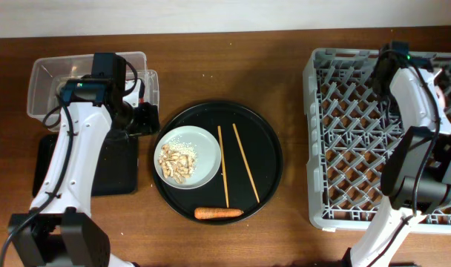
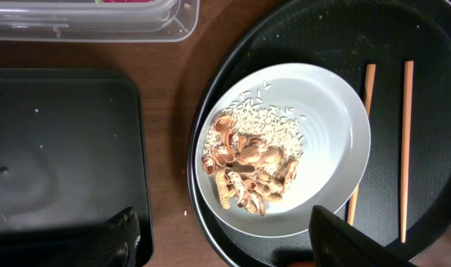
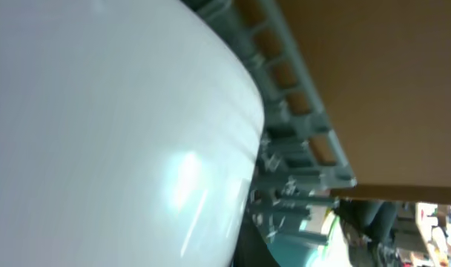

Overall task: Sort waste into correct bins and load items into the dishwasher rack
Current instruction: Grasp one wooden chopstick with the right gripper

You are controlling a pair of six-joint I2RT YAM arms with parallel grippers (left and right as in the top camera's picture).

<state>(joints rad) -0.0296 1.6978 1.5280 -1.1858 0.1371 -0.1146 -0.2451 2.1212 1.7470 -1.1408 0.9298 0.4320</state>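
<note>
A pale grey plate (image 1: 205, 147) with beige food scraps (image 1: 173, 163) and rice lies on the left of the round black tray (image 1: 271, 159). Two chopsticks (image 1: 222, 167) and an orange carrot (image 1: 218, 213) lie on that tray too. My left gripper (image 1: 145, 119) is open and empty. In the left wrist view its fingers (image 2: 225, 248) straddle the tray's left rim beside the plate (image 2: 329, 126) and scraps (image 2: 248, 170). My right gripper (image 1: 387, 70) is over the dishwasher rack (image 1: 344, 148), back right. A smooth pale curved surface (image 3: 99, 133), cup or bowl, fills its wrist view and hides the fingers.
The clear tub (image 1: 44, 81) stands at the back left, with something red just showing inside it in the left wrist view (image 2: 129, 1). The shallow black tray (image 1: 114, 174) lies in front of it, under my left arm. Rack pegs (image 3: 300, 126) show beside the pale surface.
</note>
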